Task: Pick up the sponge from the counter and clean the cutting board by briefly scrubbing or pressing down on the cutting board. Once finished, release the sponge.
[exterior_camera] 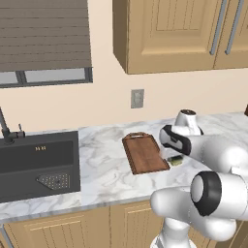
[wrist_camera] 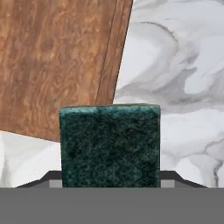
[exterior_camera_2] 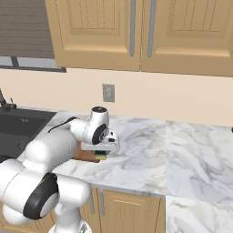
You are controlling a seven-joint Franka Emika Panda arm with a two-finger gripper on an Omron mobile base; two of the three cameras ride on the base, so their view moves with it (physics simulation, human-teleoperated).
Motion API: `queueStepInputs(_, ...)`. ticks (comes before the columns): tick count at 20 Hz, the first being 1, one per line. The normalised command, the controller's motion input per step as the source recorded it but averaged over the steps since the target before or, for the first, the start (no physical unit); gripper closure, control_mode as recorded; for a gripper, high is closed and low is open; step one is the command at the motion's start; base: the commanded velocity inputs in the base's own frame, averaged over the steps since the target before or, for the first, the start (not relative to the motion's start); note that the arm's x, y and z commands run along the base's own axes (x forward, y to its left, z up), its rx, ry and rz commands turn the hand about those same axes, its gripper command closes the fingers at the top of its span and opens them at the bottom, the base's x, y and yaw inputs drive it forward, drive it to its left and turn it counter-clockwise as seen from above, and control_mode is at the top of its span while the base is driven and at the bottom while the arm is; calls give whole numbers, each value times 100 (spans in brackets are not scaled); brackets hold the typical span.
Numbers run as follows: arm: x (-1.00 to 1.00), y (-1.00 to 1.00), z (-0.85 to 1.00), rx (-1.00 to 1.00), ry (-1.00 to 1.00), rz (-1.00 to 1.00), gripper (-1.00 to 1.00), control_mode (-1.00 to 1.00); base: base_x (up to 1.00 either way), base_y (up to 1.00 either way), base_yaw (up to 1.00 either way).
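Your pincer [wrist_camera: 110, 177] is clamped on the sponge [wrist_camera: 110, 145]: in the hand view its green scrub face sits squarely between the two dark tips, which press in from 9 and 3 o'clock at the lower edge. From the left base view you see the sponge [exterior_camera: 175, 160] as a small yellow-and-green block on the counter [exterior_camera: 104, 169], just beside the board [exterior_camera: 144, 153], at about 3 o'clock from the board's near corner. From the right base view the pincer [exterior_camera_2: 101, 155] points down with the sponge [exterior_camera_2: 101, 156] under the hand.

Further out in the hand view, the board [wrist_camera: 57, 61] takes up the 10 to 12 o'clock part, its raised rim running close past the sponge's upper left corner; marbled counter [wrist_camera: 175, 78] lies from 1 to 4 o'clock. You cannot tell whether the sponge has left the stone.

In the left base view the dark sink [exterior_camera: 38, 164] lies at 9 o'clock from the board, well apart, and a wall outlet [exterior_camera: 137, 98] sits at 12 o'clock above it.
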Motion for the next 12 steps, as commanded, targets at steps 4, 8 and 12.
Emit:
queueStepInputs(4, 15, 20, 0, 0, 2, 67, 100, -100, 0, 0, 0)
queueStepInputs(8, 38, 24, 0, 0, 11, 63, 100, -100, 0, 0, 0)
queueStepInputs(12, 50, 16, -2, 0, 10, 55, 100, -100, 0, 0, 0)
